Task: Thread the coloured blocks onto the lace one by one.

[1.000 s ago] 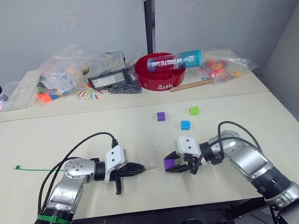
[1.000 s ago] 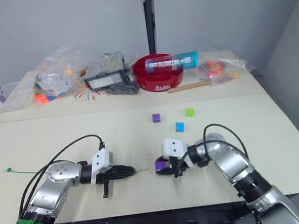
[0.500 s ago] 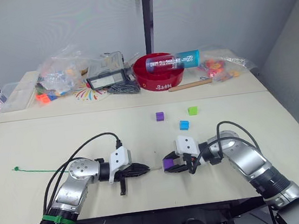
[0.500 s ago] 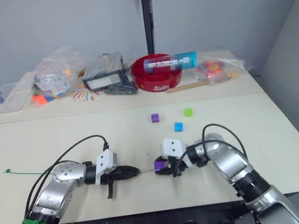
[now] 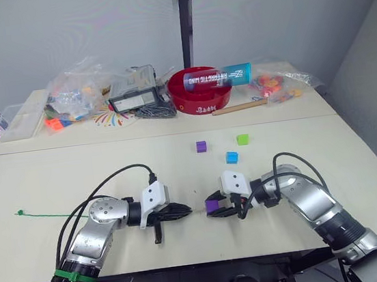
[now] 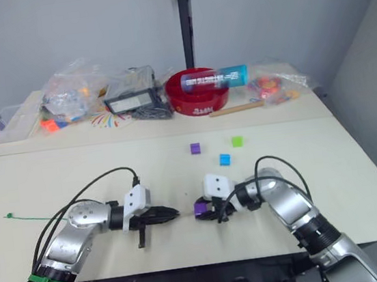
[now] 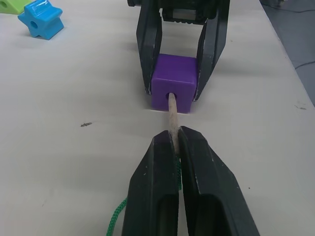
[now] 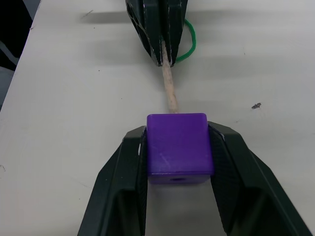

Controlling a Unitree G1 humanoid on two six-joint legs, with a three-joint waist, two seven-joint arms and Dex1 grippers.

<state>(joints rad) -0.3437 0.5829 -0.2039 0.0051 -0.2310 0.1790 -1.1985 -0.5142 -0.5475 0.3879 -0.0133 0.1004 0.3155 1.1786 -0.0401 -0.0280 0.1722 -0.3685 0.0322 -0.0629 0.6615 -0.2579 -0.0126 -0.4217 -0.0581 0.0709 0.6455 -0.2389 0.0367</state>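
Left claw (image 7: 174, 147): fingers closed on the lace's (image 7: 172, 114) pale tip, arm low and level over the bench (image 5: 76, 175), pointing at the right claw
Right claw (image 8: 178, 147): clamped on a purple block (image 8: 178, 142) at the bench front, facing left
Tip: entering the block's hole
Loose blocks: purple (image 5: 201, 146), blue (image 5: 232, 157), light green (image 5: 243, 139) farther back
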